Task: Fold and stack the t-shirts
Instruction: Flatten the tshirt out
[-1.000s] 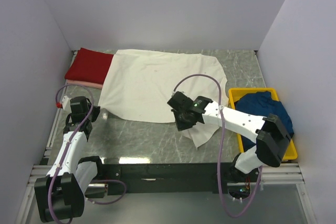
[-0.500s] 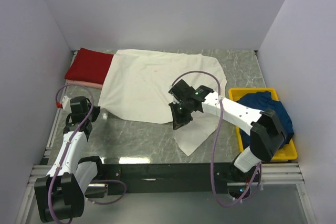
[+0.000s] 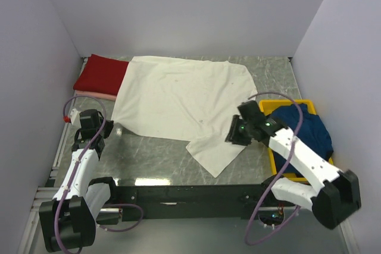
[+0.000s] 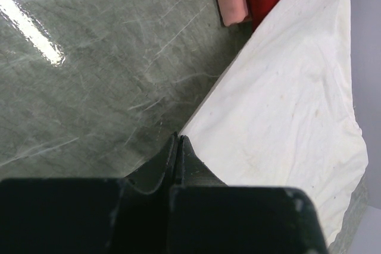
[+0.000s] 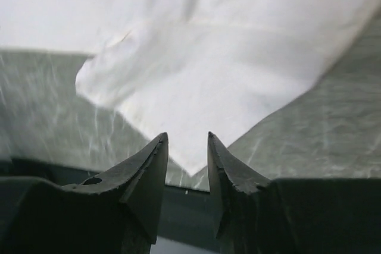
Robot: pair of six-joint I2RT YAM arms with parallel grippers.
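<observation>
Now the cream t-shirt (image 3: 178, 96) lies spread across the table (image 3: 155, 159). The right gripper (image 5: 187, 141) hovers at its near-right edge, jaws parted and empty. The left gripper (image 4: 177, 144) is closed at the near-left corner, perhaps pinching it. The dark red t-shirt (image 3: 102, 74) sits folded far left, and the navy t-shirt (image 3: 300, 126) is in the yellow bin (image 3: 286, 103).

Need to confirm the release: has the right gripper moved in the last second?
Yes. The right gripper has shifted right, from over the cream t-shirt toward the yellow bin, jaws now apart.
</observation>
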